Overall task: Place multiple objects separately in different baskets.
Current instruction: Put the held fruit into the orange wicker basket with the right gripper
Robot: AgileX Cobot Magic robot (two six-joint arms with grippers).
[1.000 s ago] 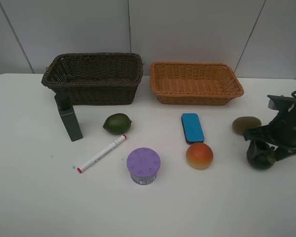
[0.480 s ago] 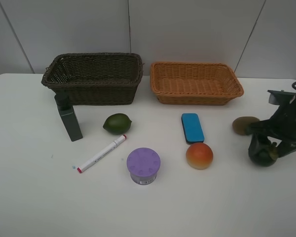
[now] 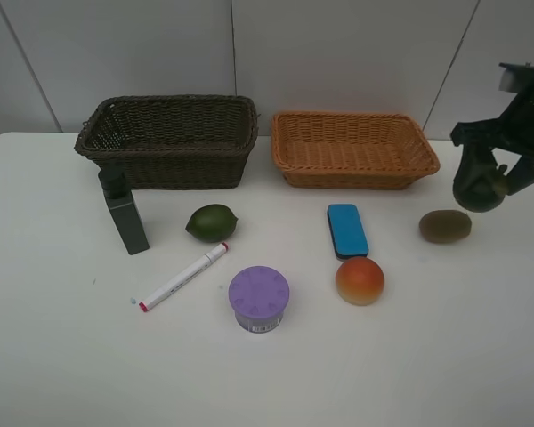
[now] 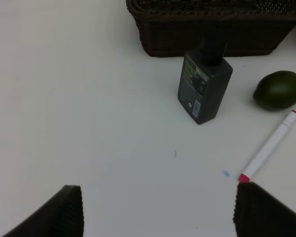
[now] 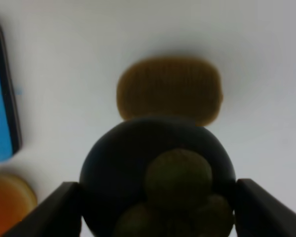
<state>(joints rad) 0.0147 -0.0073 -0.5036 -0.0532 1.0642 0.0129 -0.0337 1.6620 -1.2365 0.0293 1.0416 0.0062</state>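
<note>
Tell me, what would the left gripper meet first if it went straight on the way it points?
Most likely the bare table: the open left gripper points down at it, with nothing between. The bottle and marker lie beyond and aside, though depth is hard to judge.

High cam: even, diffuse light from above. White tabletop (image 3: 62,356) is bright, no glare. Shadows are soft and short, tucked under the dark basket (image 3: 173,169) front wall and the jar (image 3: 259,300). Everything sharp, lines straight out to the edges.
Left wrist cam: well lit, bottle (image 4: 204,86) label and marker (image 4: 269,146) crisp, tabletop reads slightly grey.
Right wrist cam: dim and soft all over. Mangosteen (image 5: 138,168) sits too close to the lens and is blurred; kiwi (image 5: 168,88), eraser (image 5: 0,98) and peach (image 5: 7,202) are fuzzy too.
</note>
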